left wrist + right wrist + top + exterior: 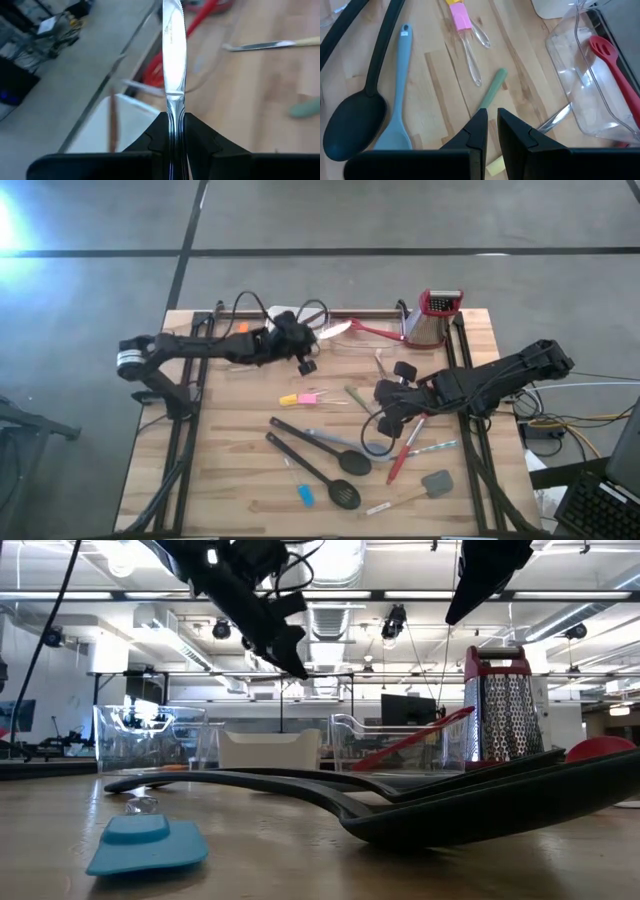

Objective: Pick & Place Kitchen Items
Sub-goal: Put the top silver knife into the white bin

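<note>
A wooden table point(240, 480) seen from above is scattered with kitchen utensils, with a red-topped box grater point(432, 315) standing at its far edge as the landmark. The left gripper point(175, 132) hovers well to the left of the grater, above the table's far edge, clamped tight on the handle of a metal table knife point(173, 55) whose bright blade sticks straight out beyond the fingertips. The knife looks thin, rigid and light, but its polished steel is likely slippery, so a firm pinch on the handle, as here, seems the safer hold; the blade end would slide and twist. Below the knife lie a white tray point(107, 132) and a clear plastic bin. The right gripper point(492, 125) hangs in front of the grater, nearer the table's middle, its fingers nearly together with only a narrow gap and nothing between them. Just beneath it rests a pale green handled tool point(492, 89), and beside that a pink-headed brush with a clear handle point(465, 35), a grey-blue spoon point(400, 90) and a black spoon point(355, 120). A red slotted spatula point(612, 67) lies in the clear bin close beside the grater. These long utensils look light and stiff, and each is probably best taken at mid-handle, where it would balance
</note>
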Action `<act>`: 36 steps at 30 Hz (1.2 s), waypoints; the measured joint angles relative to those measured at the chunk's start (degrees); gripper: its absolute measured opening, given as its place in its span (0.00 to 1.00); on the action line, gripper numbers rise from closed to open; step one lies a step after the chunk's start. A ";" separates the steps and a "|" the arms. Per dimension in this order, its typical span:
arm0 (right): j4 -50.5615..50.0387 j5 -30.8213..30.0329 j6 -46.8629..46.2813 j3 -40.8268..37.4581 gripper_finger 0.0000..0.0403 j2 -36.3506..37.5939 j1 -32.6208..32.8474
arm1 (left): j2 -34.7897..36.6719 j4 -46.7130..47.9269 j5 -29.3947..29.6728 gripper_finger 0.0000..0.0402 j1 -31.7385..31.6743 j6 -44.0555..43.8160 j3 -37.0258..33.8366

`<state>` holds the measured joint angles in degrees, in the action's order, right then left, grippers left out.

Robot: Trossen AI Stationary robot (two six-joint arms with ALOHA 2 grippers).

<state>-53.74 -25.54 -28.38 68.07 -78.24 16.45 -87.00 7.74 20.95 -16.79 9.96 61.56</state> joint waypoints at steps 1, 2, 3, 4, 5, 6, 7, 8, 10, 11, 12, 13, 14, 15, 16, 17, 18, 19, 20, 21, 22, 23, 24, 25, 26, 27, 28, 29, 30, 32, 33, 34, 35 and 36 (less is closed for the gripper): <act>0.00 0.00 -0.03 0.00 0.10 0.00 0.00 | 0.00 -0.21 -0.02 0.10 -1.04 0.66 0.00; 0.00 0.00 -0.11 0.00 0.10 0.00 0.00 | 0.00 -0.50 0.00 0.10 -1.98 1.31 0.00; -0.01 0.00 -0.14 0.00 0.10 0.00 0.00 | -0.05 -1.14 0.00 0.10 -2.97 2.00 -0.06; 0.00 -0.02 -0.15 0.00 0.10 0.00 0.00 | -0.07 -2.51 -0.35 0.10 -4.05 2.63 -0.24; -0.02 -0.02 -0.15 0.00 0.10 0.00 0.00 | -0.07 -4.51 -1.41 0.10 -5.15 3.35 -0.71; 0.00 -0.02 -0.15 -0.02 0.10 0.00 0.00 | -0.07 -6.30 -3.06 0.10 -6.36 4.09 -1.33; 0.00 -0.02 -0.23 -0.04 0.10 0.00 0.00 | -0.07 -8.04 -5.55 0.10 -7.67 4.44 -2.18; -0.02 -0.02 -0.51 -0.05 0.10 0.00 0.02 | -0.09 -9.37 -7.92 0.10 -9.06 4.63 -3.03; -0.01 -0.02 -1.32 -0.13 0.10 0.00 0.02 | -0.17 -11.23 -11.48 0.10 -11.77 5.10 -4.70; -0.09 -0.02 -1.46 -0.17 0.10 0.00 0.02 | -0.17 -12.31 -12.64 0.10 -13.10 5.50 -5.60; -0.07 -0.02 -1.49 -0.17 0.10 0.00 0.02 | -0.17 -13.73 -13.72 0.10 -14.33 5.98 -6.51; -0.06 -0.02 -1.47 -0.16 0.10 0.00 0.02 | -0.17 -15.06 -14.88 0.10 -15.53 6.28 -7.40; -0.07 -0.02 -1.46 -0.16 0.10 0.00 0.02 | -0.17 -16.19 -16.21 0.10 -16.82 6.50 -8.32; -0.06 -0.03 -1.46 -0.17 0.10 0.00 0.02 | -0.17 -17.04 -18.10 0.10 -18.04 6.53 -9.12; -0.06 -0.10 -1.44 -0.18 0.10 0.00 -0.01 | -0.17 -18.01 -20.44 0.10 -19.20 6.68 -9.90; -0.07 -0.27 -1.40 -0.22 0.10 -0.01 -0.11 | -0.17 -19.44 -22.62 0.10 -20.27 6.88 -10.72; -0.06 -0.42 -1.38 -0.22 0.10 -0.02 -0.16 | -0.17 -21.38 -24.46 0.10 -21.27 6.95 -11.63; -0.04 -0.67 -1.37 -0.22 0.10 -0.02 -0.22 | -0.17 -23.21 -25.76 0.10 -22.15 6.95 -12.40; -0.06 -1.22 -1.36 -0.24 0.10 -0.02 -0.24 | -0.17 -24.49 -26.60 0.10 -22.96 6.99 -13.02; -0.03 -1.60 -1.29 -0.24 0.10 -0.02 -0.27 | -0.17 -25.09 -26.96 0.10 -23.68 6.99 -13.54; -0.04 -1.64 -1.29 -0.24 0.10 -0.02 -0.38 | -0.17 -25.64 -27.45 0.10 -24.31 7.01 -14.02; -0.04 -1.64 -1.29 -0.24 0.10 -0.02 -0.51 | -0.41 -26.13 -28.07 0.10 -24.88 7.06 -14.39; -0.02 -1.64 -1.27 -0.24 0.10 -0.02 -0.60 | -0.71 -26.90 -28.78 0.10 -25.38 7.22 -14.69; -0.02 -1.64 -1.27 -0.24 0.10 -0.02 -0.62 | -1.11 -27.36 -29.27 0.10 -25.79 7.27 -14.83; -0.04 -1.66 -1.25 -0.24 0.10 -0.02 -0.76 | -1.70 -27.56 -29.39 0.10 -26.06 7.16 -14.88; -0.02 -1.66 -1.25 -0.24 0.10 -0.02 -0.94 | -2.48 -27.74 -29.49 0.10 -26.28 7.10 -14.88; 0.00 -1.64 -1.27 -0.24 0.10 -0.02 -0.98 | -3.38 -27.69 -29.49 0.10 -26.44 7.12 -14.88; 0.00 -1.65 -1.25 -0.24 0.10 -0.02 -1.08 | -4.43 -27.56 -29.46 0.10 -26.56 7.25 -14.93; 0.00 -1.64 -1.25 -0.24 0.10 -0.02 -1.24 | -5.56 -27.74 -29.49 0.10 -26.61 7.57 -14.97; 0.03 -1.64 -1.25 -0.24 0.10 -0.02 -1.47 | -7.73 -28.17 -29.48 0.10 -26.64 7.84 -14.75; 0.02 -1.64 -1.25 -0.24 0.10 -0.02 -1.53 | -8.66 -28.25 -29.45 0.10 -26.65 7.93 -14.59; 0.02 -1.66 -1.25 -0.24 0.10 -0.02 -1.55 | -9.52 -28.37 -29.43 0.10 -26.65 8.03 -14.44; 0.02 -1.64 -1.25 -0.24 0.10 -0.02 -1.55 | -10.42 -29.03 -29.44 0.10 -26.65 8.02 -14.32; 0.00 -1.64 -1.25 -0.24 0.10 -0.04 -1.53 | -11.24 -29.89 -29.42 0.10 -26.67 7.93 -14.23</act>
<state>-53.73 -27.18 -29.63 67.83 -78.28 14.92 -98.24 -22.15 -8.47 -43.47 17.89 47.33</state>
